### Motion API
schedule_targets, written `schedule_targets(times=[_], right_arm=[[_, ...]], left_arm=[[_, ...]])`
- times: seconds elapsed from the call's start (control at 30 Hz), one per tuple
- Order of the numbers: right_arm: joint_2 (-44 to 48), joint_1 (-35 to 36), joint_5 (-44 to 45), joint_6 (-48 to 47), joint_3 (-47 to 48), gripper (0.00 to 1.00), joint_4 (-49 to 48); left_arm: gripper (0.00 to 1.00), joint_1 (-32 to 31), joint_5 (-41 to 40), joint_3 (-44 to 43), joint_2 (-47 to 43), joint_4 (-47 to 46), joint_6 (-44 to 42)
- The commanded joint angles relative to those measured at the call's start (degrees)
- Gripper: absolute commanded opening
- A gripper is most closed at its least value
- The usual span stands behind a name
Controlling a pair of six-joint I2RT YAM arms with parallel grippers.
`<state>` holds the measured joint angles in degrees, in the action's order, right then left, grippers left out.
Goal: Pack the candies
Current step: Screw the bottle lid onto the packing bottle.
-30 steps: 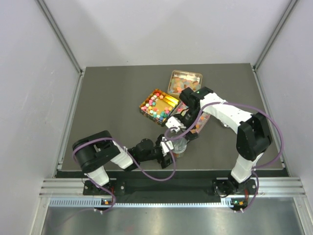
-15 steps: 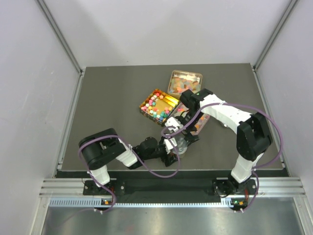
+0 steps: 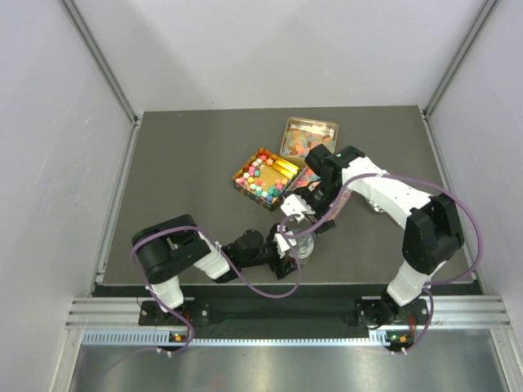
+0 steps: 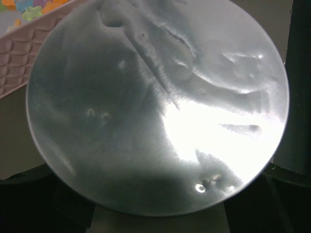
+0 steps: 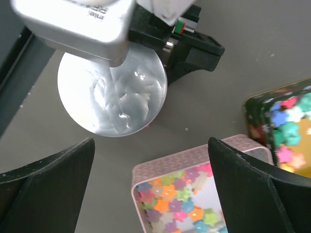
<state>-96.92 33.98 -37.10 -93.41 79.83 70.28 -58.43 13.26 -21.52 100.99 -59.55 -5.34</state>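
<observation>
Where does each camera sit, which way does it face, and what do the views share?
Top external: above and behind the bases, looking down at the table; both arms, left gripper and right gripper show.
Left wrist: on the left arm, close against the round silver disc; its dark fingers edge the view.
Right wrist: on the right arm, looking down at the disc and pink tin of candies; its fingers frame the bottom.
Shared: all three show the disc.
</observation>
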Motion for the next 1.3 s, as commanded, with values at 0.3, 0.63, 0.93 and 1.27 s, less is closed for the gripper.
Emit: schedule_targets(times=[0.3,0.63,0.93,1.27], right_arm=[[6.58,3.46,-0.95,-14.0,-6.09,1.0,-0.85],[2.0,3.9,-0.6,-17.07,-3.63,1.0,0.64],[3.06,4.43,0.45,-20.15,-5.04,1.0,3.63],[3.23,5.05,-0.25,-20.59,-3.46,1.0,7.85]], left_arm=[[0.56,-1.51,-0.07,-0.37,-0.44,3.56,-2.57],[0.56,-1.86,-0.95,-1.16,0.43,4.62,-2.3],[0.55,-1.86,-1.13,-1.6,0.61,5.5,-2.13],[0.55,-1.86,-1.39,-2.04,0.88,6.2,-1.95]])
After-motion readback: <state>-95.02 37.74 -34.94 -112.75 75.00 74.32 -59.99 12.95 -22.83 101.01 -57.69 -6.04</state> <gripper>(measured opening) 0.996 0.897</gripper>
